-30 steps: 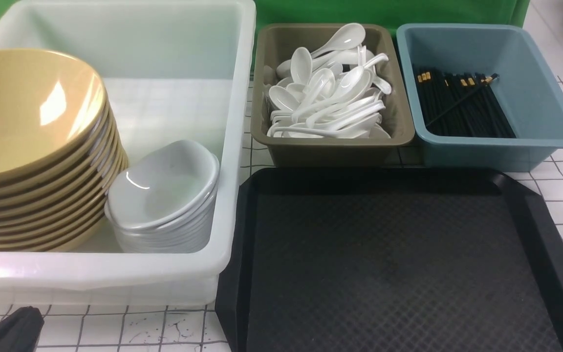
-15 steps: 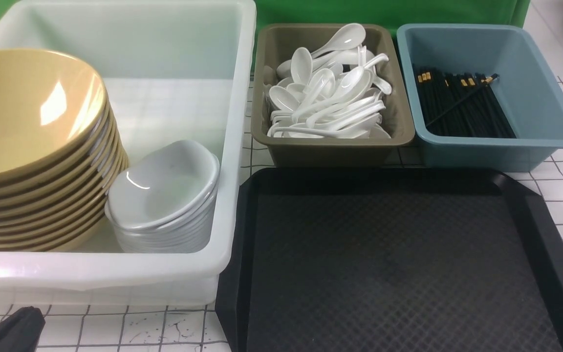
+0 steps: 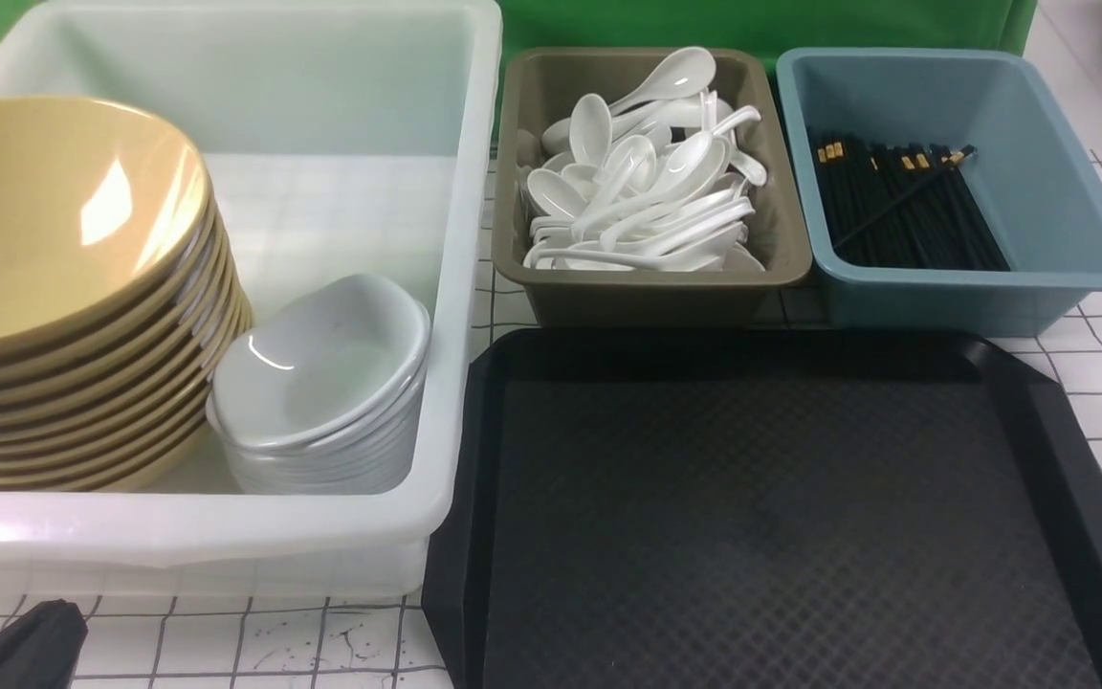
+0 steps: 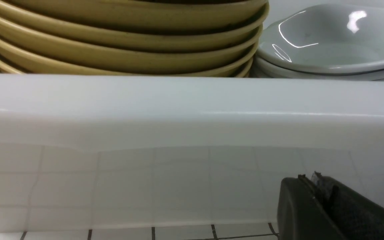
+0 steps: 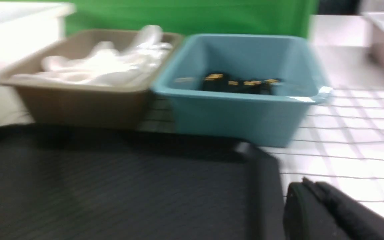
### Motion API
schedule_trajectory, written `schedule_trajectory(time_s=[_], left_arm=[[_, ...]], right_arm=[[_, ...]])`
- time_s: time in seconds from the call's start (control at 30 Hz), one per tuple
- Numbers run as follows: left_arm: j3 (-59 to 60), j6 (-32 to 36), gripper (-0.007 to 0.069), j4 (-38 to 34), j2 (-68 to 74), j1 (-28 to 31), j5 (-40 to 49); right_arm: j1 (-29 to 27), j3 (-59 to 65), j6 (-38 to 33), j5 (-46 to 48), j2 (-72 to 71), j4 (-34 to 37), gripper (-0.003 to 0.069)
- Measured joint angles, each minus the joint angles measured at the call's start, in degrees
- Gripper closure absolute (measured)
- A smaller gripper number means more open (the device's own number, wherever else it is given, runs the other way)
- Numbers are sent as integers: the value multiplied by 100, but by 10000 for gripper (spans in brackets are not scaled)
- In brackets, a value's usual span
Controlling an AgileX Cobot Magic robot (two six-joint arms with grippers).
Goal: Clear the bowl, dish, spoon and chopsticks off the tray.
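Tray [image 3: 761, 517], black, with a diamond-patterned floor; left of it, yellow bowls [image 3: 63, 230] and white dishes [image 3: 321, 364]; beyond it, a brown tub [image 3: 647, 301], white spoons [image 3: 647, 182], a blue tub [image 3: 972, 301] and gold-banded black chopsticks [image 3: 905, 206] are visible.

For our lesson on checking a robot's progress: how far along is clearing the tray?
It looks finished. The tray shows nothing on it. Yellow bowls and white dishes sit in the white tub, spoons in the brown one, chopsticks in the blue. Left hand and right hand are shut, holding nothing. Nothing seems left.
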Motion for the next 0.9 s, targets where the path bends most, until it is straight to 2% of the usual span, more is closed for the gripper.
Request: schedule_trajectory(time_s=[0.1, 0.23, 0.43, 0.9], left_arm=[[0, 0, 631, 0, 0, 0, 0], [0, 0, 631, -4, 0, 0, 0], [0, 0, 631, -7, 0, 0, 0], [0, 0, 631, -7, 0, 0, 0]], right_arm=[[-371, 26, -122, -59, -6, 355, 621], [-597, 22, -303, 122, -6, 500, 621], [-665, 27, -454, 789, -6, 532, 621], [-671, 22, -461, 832, -6, 532, 616]])
